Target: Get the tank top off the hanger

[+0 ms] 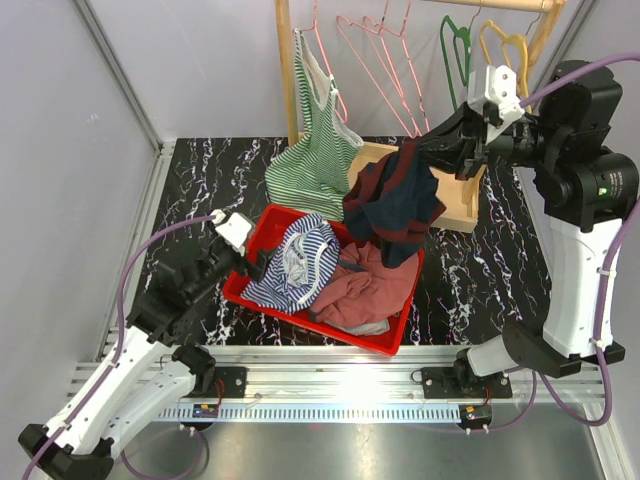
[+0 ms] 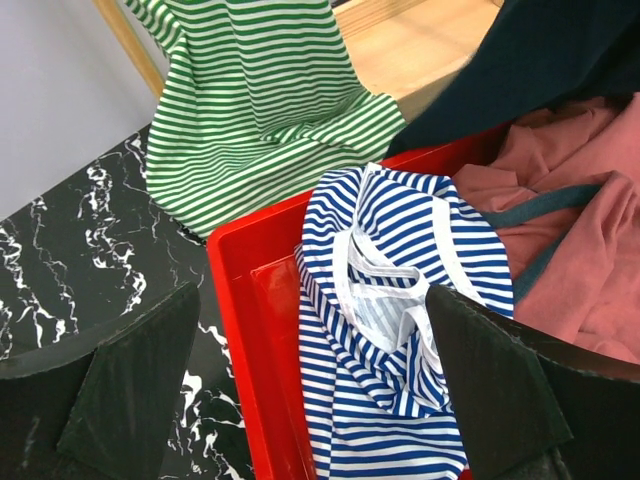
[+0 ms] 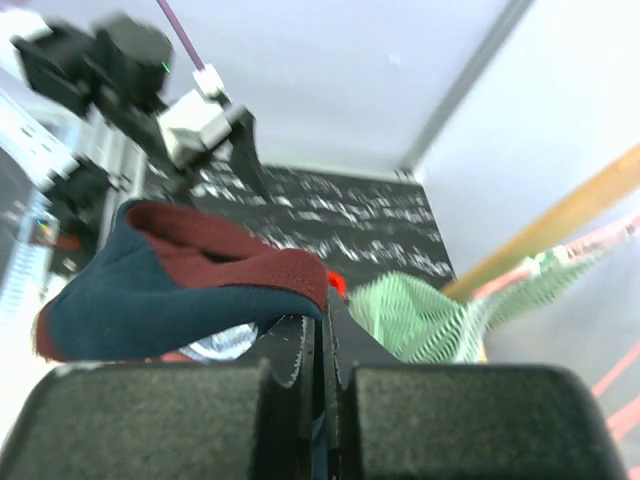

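The right wrist view is blurred. The green striped tank top (image 3: 410,320) is only a smear at centre right, and the gripper's own black body fills the lower frame. In the top view the upper edge cuts off the pink hanger (image 1: 322,60), so its hook is out of sight. The green striped tank top hangs from it at upper centre, just beside the wooden post (image 1: 285,60), with its hem lying on the table behind the red bin (image 1: 400,338). The left wrist view shows that hem.

The right arm stands tall at the right of the frame, its forearm reaching left. The right gripper (image 1: 425,152) is clamped on a navy and maroon top (image 1: 395,205), which dangles over the bin's far corner. Whether its lower edge touches the heap below cannot be told. The wrist view shows the fingers pressed together with the fabric pinched between them.

The left arm lies low at lower left. The left gripper (image 1: 248,262) sits at the bin's left rim, fingers spread wide and holding nothing, above a blue striped top (image 2: 400,250) with a rust-coloured garment (image 2: 580,230) beside it.
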`<act>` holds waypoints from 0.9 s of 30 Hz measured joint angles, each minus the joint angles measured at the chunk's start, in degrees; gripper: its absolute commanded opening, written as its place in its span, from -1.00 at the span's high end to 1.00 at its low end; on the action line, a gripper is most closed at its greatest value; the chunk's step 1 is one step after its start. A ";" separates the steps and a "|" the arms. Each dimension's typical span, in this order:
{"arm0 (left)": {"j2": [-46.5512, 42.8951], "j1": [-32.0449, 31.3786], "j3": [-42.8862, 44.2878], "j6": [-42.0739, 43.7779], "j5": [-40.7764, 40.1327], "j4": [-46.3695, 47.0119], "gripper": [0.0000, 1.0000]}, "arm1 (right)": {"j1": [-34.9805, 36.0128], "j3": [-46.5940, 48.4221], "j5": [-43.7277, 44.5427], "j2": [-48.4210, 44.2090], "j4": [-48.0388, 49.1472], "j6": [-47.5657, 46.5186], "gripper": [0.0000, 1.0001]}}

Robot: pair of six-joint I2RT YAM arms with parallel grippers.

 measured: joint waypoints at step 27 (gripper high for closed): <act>-1.77 0.04 -2.78 0.63 -6.73 2.58 -0.98 | -0.22 5.97 -5.62 -4.35 20.15 31.58 1.00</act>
